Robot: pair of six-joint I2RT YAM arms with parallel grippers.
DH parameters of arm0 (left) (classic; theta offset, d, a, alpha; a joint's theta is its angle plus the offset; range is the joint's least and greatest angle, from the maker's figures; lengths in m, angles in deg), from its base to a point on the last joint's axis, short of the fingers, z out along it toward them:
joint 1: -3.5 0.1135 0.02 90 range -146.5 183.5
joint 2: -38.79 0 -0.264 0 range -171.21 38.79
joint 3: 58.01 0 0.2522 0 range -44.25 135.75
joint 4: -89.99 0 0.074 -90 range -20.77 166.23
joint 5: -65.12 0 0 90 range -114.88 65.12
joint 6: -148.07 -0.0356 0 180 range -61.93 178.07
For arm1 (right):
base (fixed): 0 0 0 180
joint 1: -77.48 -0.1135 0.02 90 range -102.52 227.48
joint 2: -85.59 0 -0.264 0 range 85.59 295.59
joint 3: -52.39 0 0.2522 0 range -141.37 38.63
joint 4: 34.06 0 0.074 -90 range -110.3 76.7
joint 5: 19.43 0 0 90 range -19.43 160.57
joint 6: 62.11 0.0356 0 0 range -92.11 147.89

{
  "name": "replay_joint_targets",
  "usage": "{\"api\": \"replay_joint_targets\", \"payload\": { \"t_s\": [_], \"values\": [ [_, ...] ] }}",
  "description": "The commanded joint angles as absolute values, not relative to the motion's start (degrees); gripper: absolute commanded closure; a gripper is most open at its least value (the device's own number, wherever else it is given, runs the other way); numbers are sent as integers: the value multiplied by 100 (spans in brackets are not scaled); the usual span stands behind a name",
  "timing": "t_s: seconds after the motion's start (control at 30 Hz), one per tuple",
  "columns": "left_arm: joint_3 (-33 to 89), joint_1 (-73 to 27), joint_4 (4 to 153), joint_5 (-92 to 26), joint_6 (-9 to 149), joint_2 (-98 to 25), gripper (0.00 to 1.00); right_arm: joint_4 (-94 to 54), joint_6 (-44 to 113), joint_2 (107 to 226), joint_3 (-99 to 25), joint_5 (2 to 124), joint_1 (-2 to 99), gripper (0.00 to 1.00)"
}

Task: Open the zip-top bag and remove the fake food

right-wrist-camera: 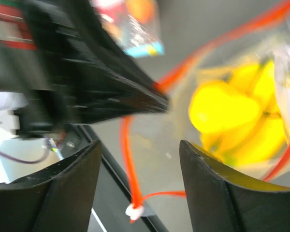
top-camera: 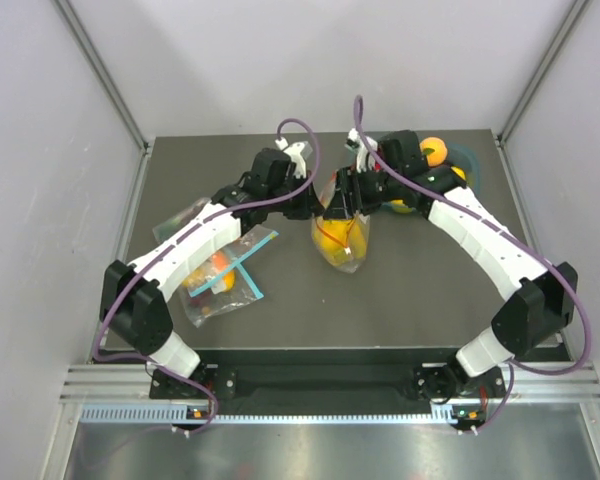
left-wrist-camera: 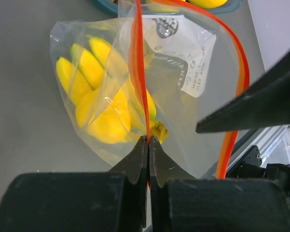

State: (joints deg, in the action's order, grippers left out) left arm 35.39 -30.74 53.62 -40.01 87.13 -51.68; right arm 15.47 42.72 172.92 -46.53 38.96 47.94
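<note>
Though the right claw [right-wrist-camera: 138, 147] stands spread, the left claw [left-wrist-camera: 148, 144] is pressed together, pinching the red-orange zip strip [left-wrist-camera: 137, 72] of the zip-top bag [left-wrist-camera: 183, 111] right at its fingertips. From that pinch the clear bag reaches away ahead of the left claw. Its mouth gapes to the claw's right, where the far side of the strip curves round. Inside, ahead and to the left of the left claw's tips, sits the fake food: a yellow banana bunch [left-wrist-camera: 94, 96] with green-edged fingers, pressed against the plastic. A white label patch [left-wrist-camera: 186, 58] with dark print lies on the bag's wall, farther ahead and to the right. One black finger of the right claw juts into the left wrist view, just beside the bag's open mouth.

Between the right claw's two parted fingers runs a loop of the strip, ending low down in a small white tab [right-wrist-camera: 134, 210]; whether the loop touches either finger cannot be told. Beyond those fingers a rounded yellow piece shows through the plastic, too blurred to name. From above, both claws meet over the middle of the dark table [top-camera: 400, 290], with the bag on their side toward the arm bases. Clear bags with teal-blue strips [top-camera: 225, 278] lie well apart from the claws, beneath the left arm.
</note>
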Motion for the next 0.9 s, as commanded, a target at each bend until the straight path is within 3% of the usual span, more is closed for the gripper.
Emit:
{"api": "replay_joint_targets", "payload": {
  "t_s": [0.0,0.33,0.87],
  "values": [
    [3398,-3122,5768,-3947,8831,-4892,100,2284,3871,17419,-4829,4654,4707,36],
    [3117,-3192,5795,-3727,8831,-4717,100,2145,3641,17506,-4240,5580,4584,38],
    [2976,-3192,5786,-3832,8840,-4681,100,688,3694,18131,-4030,6565,4206,30]
  ]
}}
